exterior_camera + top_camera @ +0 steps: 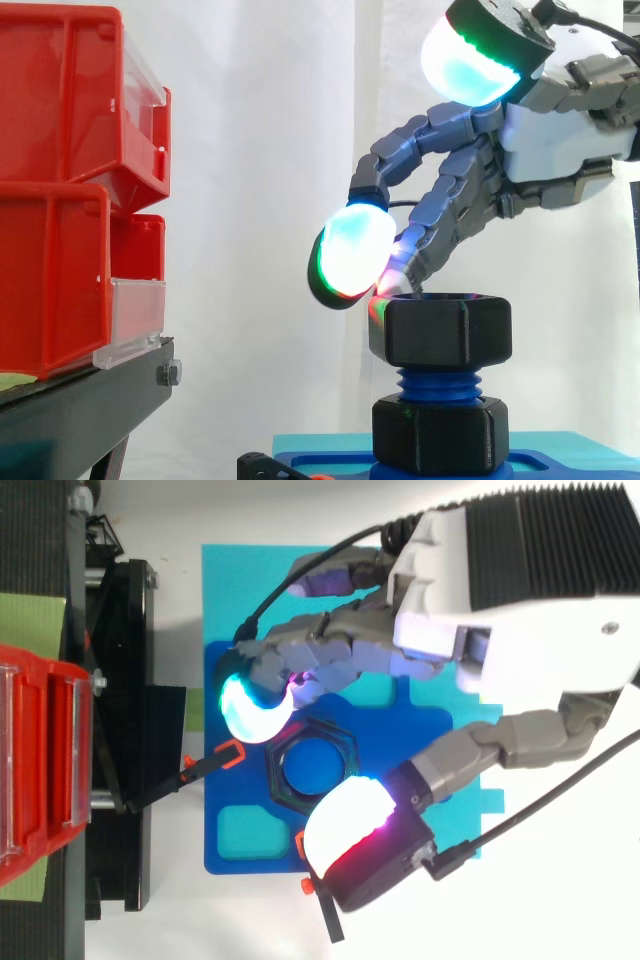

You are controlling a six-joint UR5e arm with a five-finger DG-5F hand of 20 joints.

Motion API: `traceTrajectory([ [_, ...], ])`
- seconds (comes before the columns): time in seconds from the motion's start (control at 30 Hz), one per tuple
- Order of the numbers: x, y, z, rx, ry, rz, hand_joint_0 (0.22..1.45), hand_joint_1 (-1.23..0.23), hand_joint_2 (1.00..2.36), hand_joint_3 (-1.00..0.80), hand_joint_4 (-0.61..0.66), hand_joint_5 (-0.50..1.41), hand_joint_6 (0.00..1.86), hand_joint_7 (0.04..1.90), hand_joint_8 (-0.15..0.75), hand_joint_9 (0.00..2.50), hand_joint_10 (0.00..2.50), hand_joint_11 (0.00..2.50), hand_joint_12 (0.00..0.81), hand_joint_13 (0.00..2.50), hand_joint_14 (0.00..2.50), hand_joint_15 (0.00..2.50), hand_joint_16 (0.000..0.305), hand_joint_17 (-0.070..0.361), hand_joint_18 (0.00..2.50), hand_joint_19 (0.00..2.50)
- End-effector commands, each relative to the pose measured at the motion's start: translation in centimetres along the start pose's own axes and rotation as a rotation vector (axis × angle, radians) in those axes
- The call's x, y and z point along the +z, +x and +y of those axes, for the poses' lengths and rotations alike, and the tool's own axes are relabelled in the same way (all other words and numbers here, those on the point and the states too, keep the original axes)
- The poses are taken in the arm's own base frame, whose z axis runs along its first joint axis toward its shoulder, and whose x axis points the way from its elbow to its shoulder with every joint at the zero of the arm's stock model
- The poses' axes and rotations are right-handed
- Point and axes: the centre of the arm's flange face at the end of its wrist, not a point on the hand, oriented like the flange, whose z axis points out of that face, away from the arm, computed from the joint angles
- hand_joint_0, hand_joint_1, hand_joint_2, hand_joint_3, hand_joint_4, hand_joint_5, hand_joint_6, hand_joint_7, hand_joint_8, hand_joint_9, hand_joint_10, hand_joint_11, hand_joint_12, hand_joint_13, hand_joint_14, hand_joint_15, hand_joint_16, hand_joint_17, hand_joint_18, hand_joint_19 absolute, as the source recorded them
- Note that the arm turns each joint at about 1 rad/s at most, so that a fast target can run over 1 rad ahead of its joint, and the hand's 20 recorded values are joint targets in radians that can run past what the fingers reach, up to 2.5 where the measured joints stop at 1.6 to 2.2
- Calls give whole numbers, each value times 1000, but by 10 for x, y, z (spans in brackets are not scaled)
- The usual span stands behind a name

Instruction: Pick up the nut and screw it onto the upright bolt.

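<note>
While nut (448, 330) sits atop bolt (438, 383), hand (560, 125) slants down, unclamped: fingertips (352, 255) touching rim, thumb raised clear.

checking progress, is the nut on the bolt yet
On: the nut sits level atop the blue bolt, threads showing below it. How tight, cannot tell.

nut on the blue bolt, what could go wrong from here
1. The nut sits on just the top threads of the blue bolt; a sideways shove might tilt or cross-thread it.
2. The hand has fingertips at one edge of the nut while its thumb is raised clear, so they may slip off instead of turning it.
</note>
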Motion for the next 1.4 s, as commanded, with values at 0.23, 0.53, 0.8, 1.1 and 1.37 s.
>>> traceTrajectory([
  [0.23,10,19,-2,45,-59,-55,451,-211,1000,-500,135,-197,501,593,251,490,0,0,363,346,0,0,48,109,12,0],
  [0.53,10,22,-1,24,-61,-49,443,-194,1000,-500,139,-199,501,603,229,271,0,0,354,0,0,0,50,113,0,0],
  [0.8,8,24,-4,-7,-45,-37,426,-147,1000,-500,76,-242,500,557,174,0,0,0,335,0,0,0,52,117,0,0],
  [1.1,6,34,-12,-8,-31,-19,418,-124,1000,-500,81,-248,500,549,169,0,0,0,335,0,0,0,54,121,0,0],
  [1.37,5,31,-16,-11,-25,-20,410,-144,1000,-500,85,-237,501,562,179,0,0,0,339,0,0,0,52,117,0,0],
])
